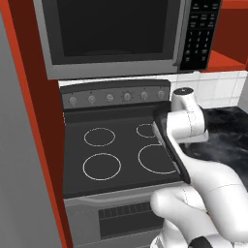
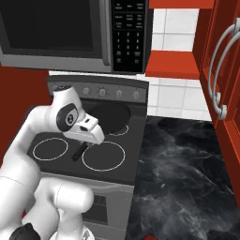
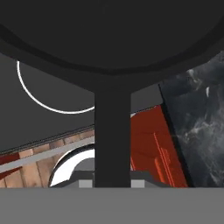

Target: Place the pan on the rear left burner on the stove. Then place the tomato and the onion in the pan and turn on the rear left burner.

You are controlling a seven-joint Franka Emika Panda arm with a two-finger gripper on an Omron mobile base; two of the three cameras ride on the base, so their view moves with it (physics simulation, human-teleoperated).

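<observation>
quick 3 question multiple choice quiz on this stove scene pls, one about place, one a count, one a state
1. Where is the pan?
A. flat on the rear left burner
B. held up over the right side of the stove
C. on the marbled counter

2. How many white rings are drawn on the cooktop?
A. two
B. four
C. six

3. What is the end effector doing?
A. open and empty
B. shut on the pan's handle
C. shut on a tomato

Answers:
1 B: the right base view shows the pan raised in front of the hand, above the right-hand rings.
2 B: the left base view shows two rings on the left and two on the right.
3 B: in the hand view the handle runs straight down between the fingertips.
</observation>
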